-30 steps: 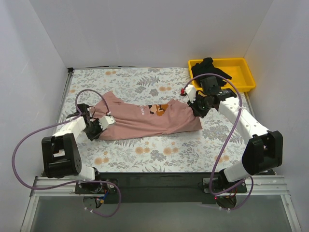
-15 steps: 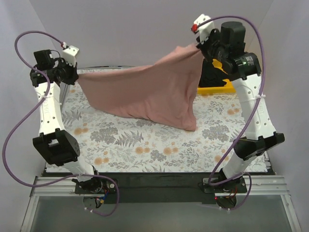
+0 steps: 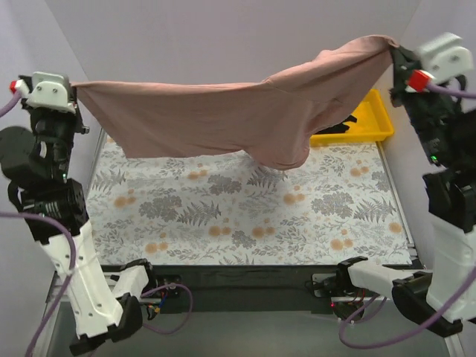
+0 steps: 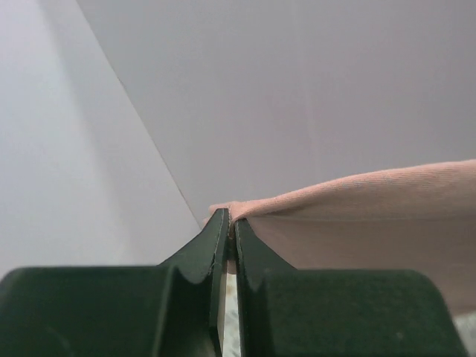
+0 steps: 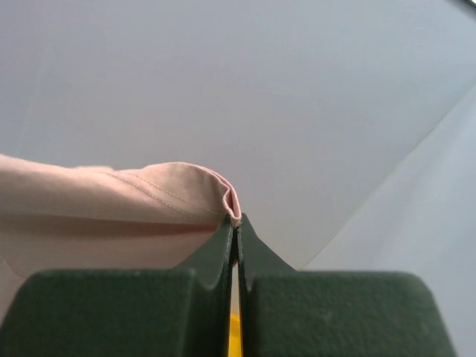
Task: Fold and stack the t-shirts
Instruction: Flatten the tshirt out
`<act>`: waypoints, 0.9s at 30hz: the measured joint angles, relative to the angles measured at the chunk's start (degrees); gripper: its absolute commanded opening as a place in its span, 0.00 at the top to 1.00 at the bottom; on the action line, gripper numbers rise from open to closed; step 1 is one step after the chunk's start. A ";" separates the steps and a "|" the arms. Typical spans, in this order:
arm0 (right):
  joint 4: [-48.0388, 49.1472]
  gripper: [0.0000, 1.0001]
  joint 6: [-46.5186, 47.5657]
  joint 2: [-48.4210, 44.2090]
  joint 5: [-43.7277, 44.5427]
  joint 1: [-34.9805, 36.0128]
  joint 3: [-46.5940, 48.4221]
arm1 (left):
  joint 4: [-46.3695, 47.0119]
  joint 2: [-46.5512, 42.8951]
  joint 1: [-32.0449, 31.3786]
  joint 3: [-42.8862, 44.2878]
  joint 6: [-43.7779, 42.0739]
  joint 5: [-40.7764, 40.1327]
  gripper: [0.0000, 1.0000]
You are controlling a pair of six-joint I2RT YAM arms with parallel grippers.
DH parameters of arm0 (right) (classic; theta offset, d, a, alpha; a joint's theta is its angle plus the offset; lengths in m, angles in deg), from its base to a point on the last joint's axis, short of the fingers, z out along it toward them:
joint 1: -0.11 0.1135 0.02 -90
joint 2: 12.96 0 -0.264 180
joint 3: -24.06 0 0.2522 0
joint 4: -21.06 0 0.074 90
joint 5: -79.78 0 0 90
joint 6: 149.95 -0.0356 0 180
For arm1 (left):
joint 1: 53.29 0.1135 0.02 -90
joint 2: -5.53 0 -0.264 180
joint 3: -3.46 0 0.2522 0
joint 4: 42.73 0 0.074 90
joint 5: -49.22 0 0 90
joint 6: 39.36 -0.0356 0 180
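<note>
The dusty pink t-shirt (image 3: 223,119) hangs stretched in the air between both arms, high above the floral table cover, sagging lowest at the right of middle. My left gripper (image 3: 74,88) is shut on its left corner; in the left wrist view the fingertips (image 4: 229,221) pinch the pink hem (image 4: 357,190). My right gripper (image 3: 394,50) is shut on the right corner, with the pink fabric (image 5: 149,193) pinched at the tips (image 5: 235,222). The black t-shirt (image 3: 343,121) lies in the yellow bin, mostly hidden behind the pink one.
The yellow bin (image 3: 372,119) stands at the back right of the floral table cover (image 3: 245,208). White walls close in the back and both sides. Both arms are raised high at the left and right edges.
Both arms have lifted higher and spread apart. The pink t-shirt went from lying on the table to hanging, and is now pulled wide and fully off the table.
</note>
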 measured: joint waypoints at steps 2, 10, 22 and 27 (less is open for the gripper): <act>2.34 0.99 0.22 -3.54 -0.59 0.02 0.11 | 2.84 -3.28 0.02 2.36 0.92 -1.66 1.00; 10.95 0.99 2.95 -9.27 -1.11 0.00 4.68 | 8.68 -7.15 0.04 10.60 -0.02 -6.69 1.00; 20.70 0.99 9.62 -1.29 -7.21 0.00 -8.39 | 5.62 -3.52 0.09 2.43 -6.08 -7.85 1.00; 23.61 0.99 12.37 5.25 -10.36 0.02 -22.95 | 4.07 -1.03 0.09 -14.69 -9.07 -3.72 1.00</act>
